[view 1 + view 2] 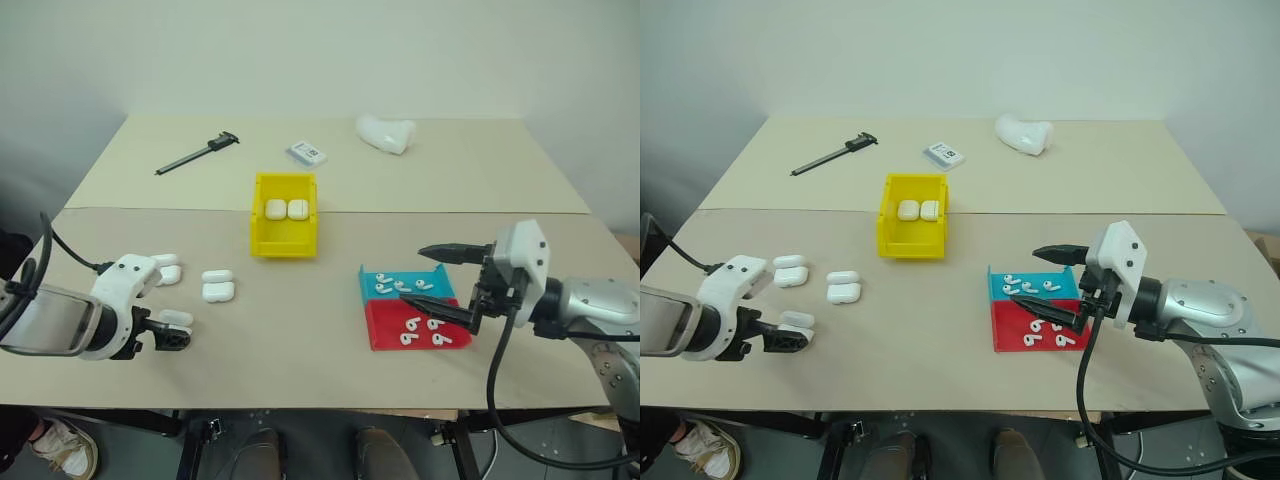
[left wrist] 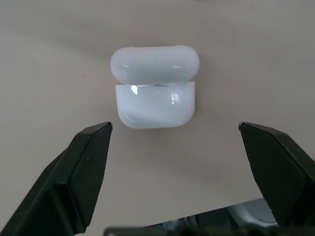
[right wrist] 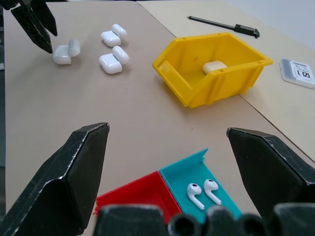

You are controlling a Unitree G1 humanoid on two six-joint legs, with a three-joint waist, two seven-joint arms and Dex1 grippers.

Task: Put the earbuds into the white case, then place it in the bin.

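Note:
One white case [image 2: 153, 93] lies on the table with its lid swung open. My left gripper [image 1: 172, 336] points down at it, open, with a finger [image 2: 83, 167] on each side and clear of it. Two more open white cases [image 1: 218, 286] lie nearby. The yellow bin [image 1: 283, 244] sits mid-table with two cases inside. Several earbuds [image 1: 397, 286] lie in a blue and red tray [image 1: 380, 335]. My right gripper [image 1: 433, 281] hovers open over that tray, holding nothing.
A black caliper [image 1: 197, 152], a small labelled card [image 1: 307, 152] and a lumpy white object [image 1: 386, 132] lie on the far half of the table. A seam crosses the table behind the bin. The near table edge runs just below both grippers.

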